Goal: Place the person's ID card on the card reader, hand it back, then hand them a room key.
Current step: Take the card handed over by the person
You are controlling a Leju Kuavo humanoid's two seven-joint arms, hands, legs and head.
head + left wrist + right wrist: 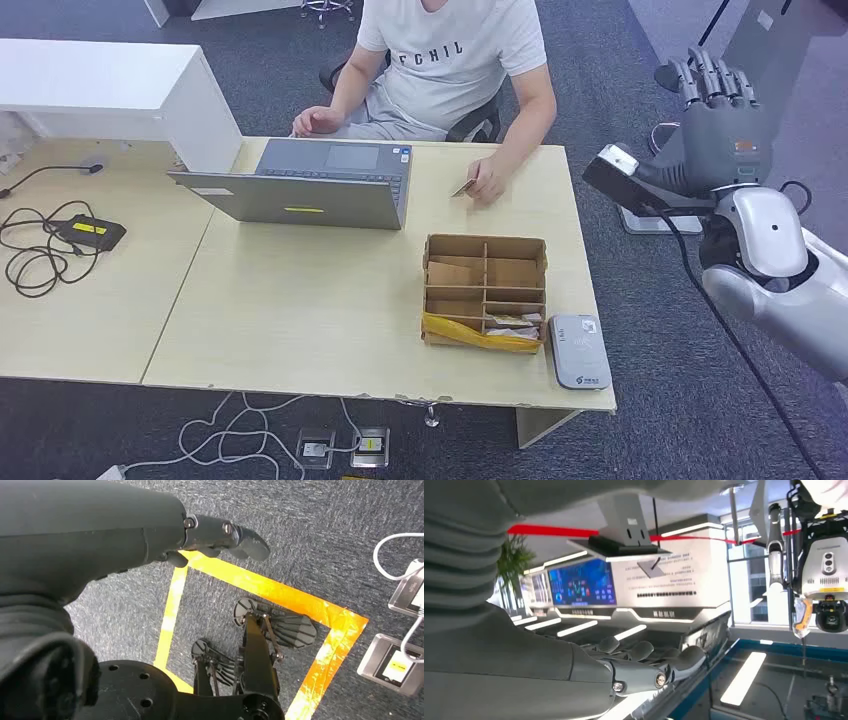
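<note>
A person in a white T-shirt (450, 55) sits at the far side of the desk and holds a small ID card (463, 188) at the table's edge. The grey card reader (579, 350) lies at the desk's near right corner. Beside it stands a cardboard divider box (485, 290) with cards in its near compartments. My right hand (722, 110) is raised off the right side of the desk, fingers extended and apart, holding nothing; the right wrist view shows the same hand (644, 665) empty. My left hand (220, 537) hangs over the floor with nothing in it.
An open grey laptop (310, 185) sits mid-desk in front of the person. A white box (110, 95) stands at the back left, with black cables and an adapter (88, 232) on the left table. Floor sockets (345, 447) and white cable lie below the desk's front edge.
</note>
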